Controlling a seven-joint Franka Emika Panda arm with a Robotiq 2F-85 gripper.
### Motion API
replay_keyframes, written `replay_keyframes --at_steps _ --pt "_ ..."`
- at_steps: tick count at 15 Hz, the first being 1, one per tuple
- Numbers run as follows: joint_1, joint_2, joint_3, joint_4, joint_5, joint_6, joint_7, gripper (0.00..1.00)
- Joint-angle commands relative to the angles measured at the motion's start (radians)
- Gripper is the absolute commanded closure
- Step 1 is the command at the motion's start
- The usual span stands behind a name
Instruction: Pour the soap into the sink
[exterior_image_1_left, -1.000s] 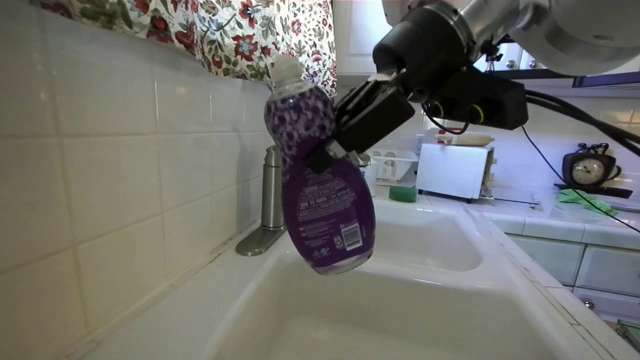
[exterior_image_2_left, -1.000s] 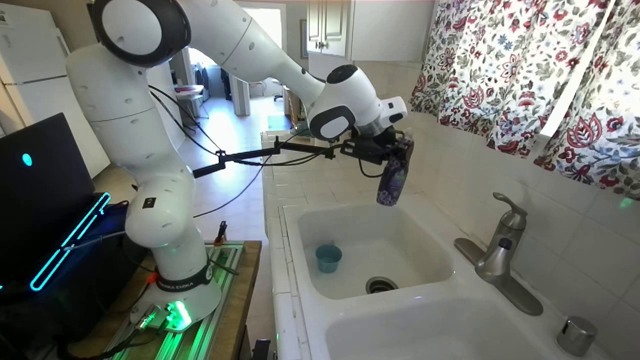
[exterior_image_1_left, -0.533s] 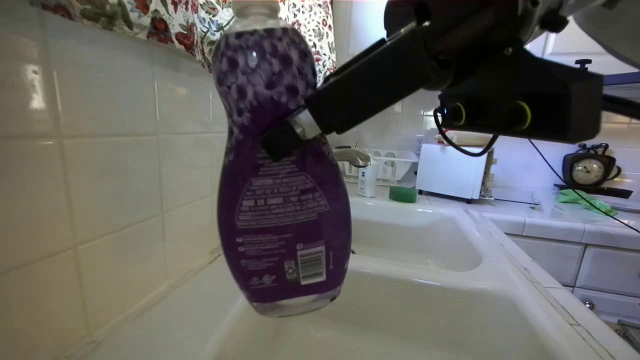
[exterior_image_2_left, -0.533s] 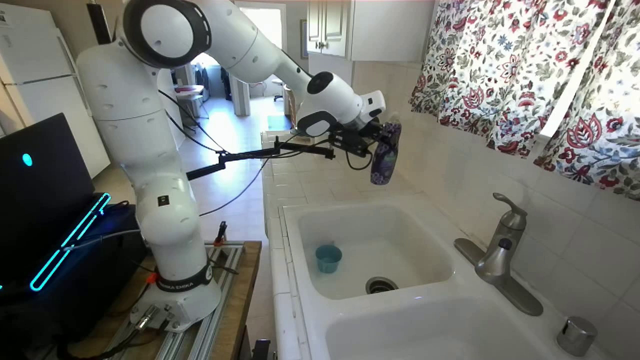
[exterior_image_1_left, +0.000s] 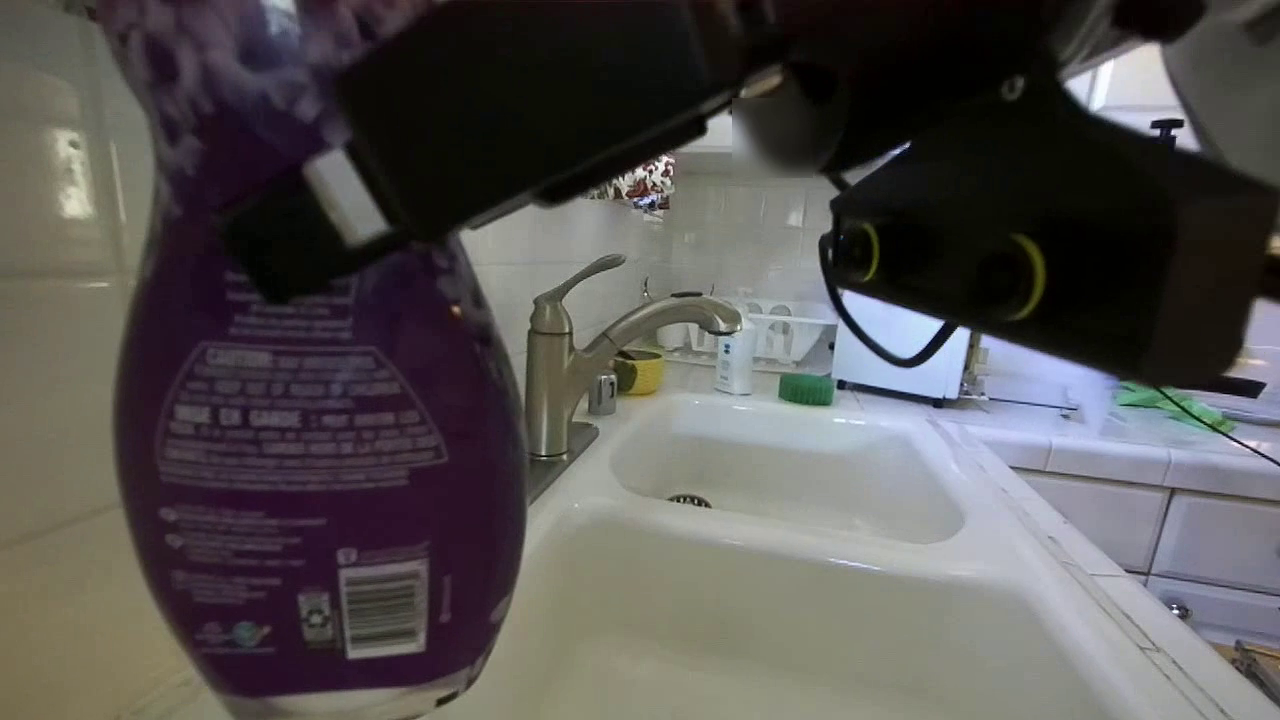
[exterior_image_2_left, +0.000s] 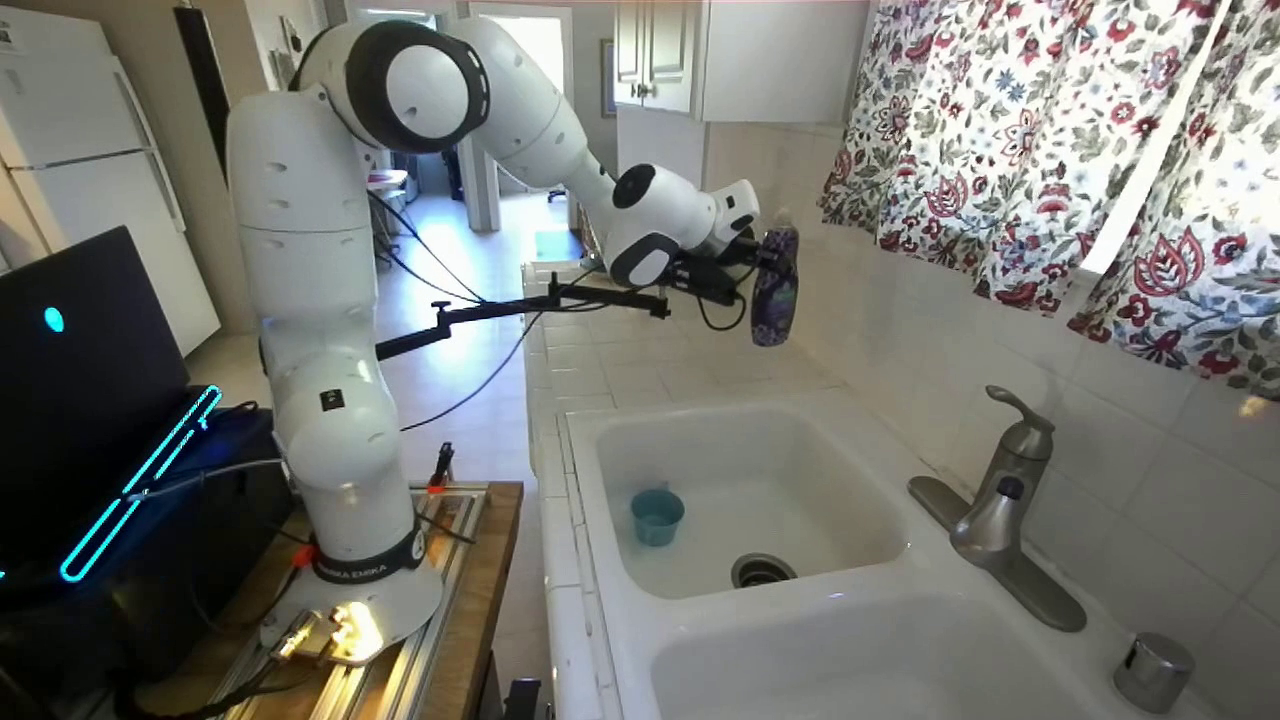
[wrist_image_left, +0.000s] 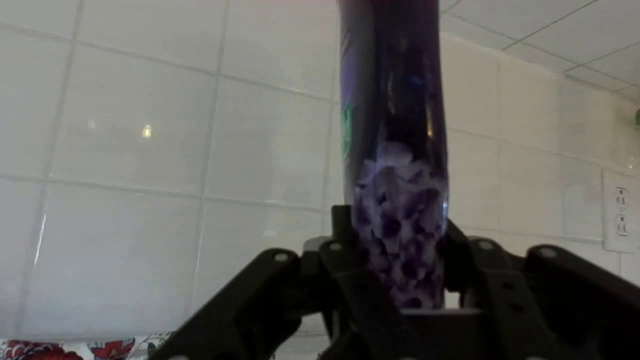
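The soap is a purple bottle (exterior_image_1_left: 330, 500) held in the air, nearly upright. Its pale cap end points up in an exterior view (exterior_image_2_left: 775, 300); the cap is cut off in the close exterior view. In the wrist view the bottle's patterned part (wrist_image_left: 400, 200) sits between the fingers. My gripper (wrist_image_left: 397, 240) is shut around its upper part; one finger lies across the label in an exterior view (exterior_image_1_left: 290, 235). The white double-basin sink (exterior_image_1_left: 760, 535) is below. In an exterior view the bottle is above the far end of the sink (exterior_image_2_left: 700, 615), near the tiled wall.
The metal faucet (exterior_image_1_left: 550, 390) stands on the sink's wall side, also in an exterior view (exterior_image_2_left: 1010, 480). A teal cup (exterior_image_2_left: 657, 516) is in a basin by the drain (exterior_image_2_left: 762, 570). A green brush (exterior_image_1_left: 805, 388), white bottle (exterior_image_1_left: 733, 360) and yellow pot (exterior_image_1_left: 640, 372) stand behind the sink.
The held bottle has risen and come much closer to the camera in an exterior view, shifting left there. It has turned from tilted to nearly upright. The arm has swung along with it.
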Motion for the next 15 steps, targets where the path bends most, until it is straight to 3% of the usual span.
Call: replay_keyframes --at_steps 1,4,8,15 --pt "-0.129 0.096 0.060 0.022 -0.271 0.109 0.223 0.85" --pt "-0.299 0.182 0.184 0.027 -0.512 0.209 0.376 0.85" --pt "-0.483 0.280 0.255 0.028 -0.830 0.301 0.518 0.85" --pt "-0.599 0.358 0.262 0.075 -1.045 0.305 0.551 0.85"
